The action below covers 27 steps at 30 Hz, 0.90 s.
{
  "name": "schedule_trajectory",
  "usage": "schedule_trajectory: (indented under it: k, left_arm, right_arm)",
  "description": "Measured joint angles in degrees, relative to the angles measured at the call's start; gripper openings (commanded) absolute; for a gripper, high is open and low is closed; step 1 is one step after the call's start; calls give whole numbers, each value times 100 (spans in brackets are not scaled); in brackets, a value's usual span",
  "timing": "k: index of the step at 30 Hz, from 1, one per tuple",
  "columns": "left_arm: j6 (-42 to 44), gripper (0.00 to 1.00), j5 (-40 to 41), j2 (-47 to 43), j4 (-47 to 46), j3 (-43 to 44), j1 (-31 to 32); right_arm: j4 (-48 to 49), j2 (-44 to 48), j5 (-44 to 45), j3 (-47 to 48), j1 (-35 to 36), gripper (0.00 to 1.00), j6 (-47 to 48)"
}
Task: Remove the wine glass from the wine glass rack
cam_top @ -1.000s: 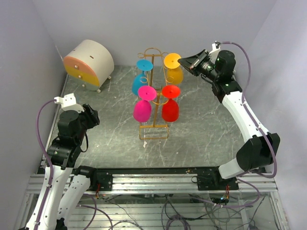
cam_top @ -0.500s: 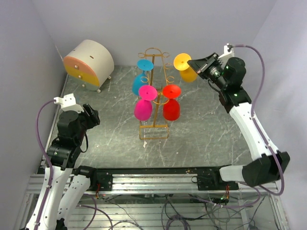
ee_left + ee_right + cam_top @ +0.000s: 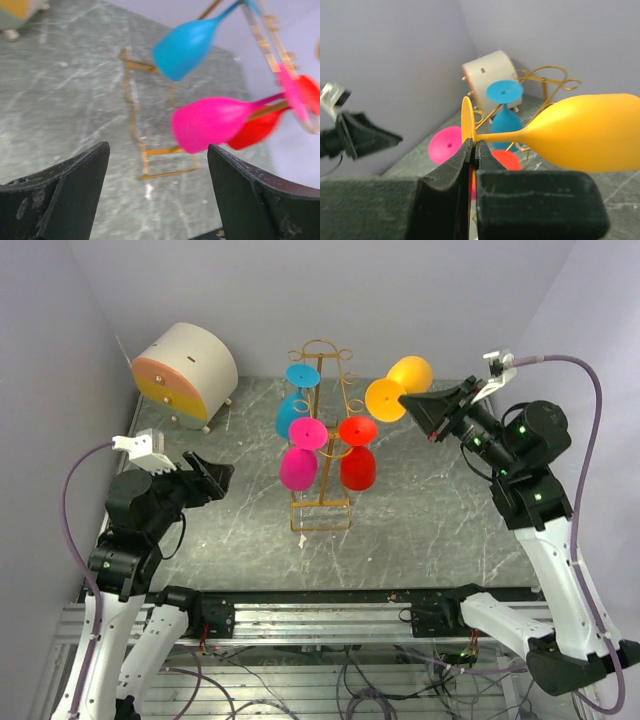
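Note:
My right gripper is shut on the round foot of a yellow wine glass and holds it in the air, on its side, just right of the gold wire wine glass rack and apart from it. The right wrist view shows the jaws pinching the foot, the yellow bowl pointing right. A blue glass, a pink glass and a red glass hang on the rack. My left gripper is open and empty, left of the rack, facing the pink glass.
A round beige drawer cabinet stands at the back left corner. Grey walls close in the back and both sides. The rack's wire base lies on the marbled table ahead of the left gripper.
My right gripper has drawn the yellow glass off the rack's back right hook, out to the right and forward. My left arm has lifted and turned its gripper toward the rack.

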State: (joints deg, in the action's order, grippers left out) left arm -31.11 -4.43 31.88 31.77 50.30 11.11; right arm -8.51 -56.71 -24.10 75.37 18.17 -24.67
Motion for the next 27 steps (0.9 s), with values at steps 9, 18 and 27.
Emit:
schedule_trajectory:
  k: [9,18,27]
  left_arm:
    - [-1469,90,-1582,-11,-310,713,0]
    - [-1823,89,-1794,-376,111,1814,0]
    - [-1912,88,-1714,-772,758,1853,0]
  right_arm:
    - [-728,678,-1272,151,181,0,780]
    - [-791,339,-1939,935,184,0,979]
    - [-669,-1386,-1768,2516,874,0,1298]
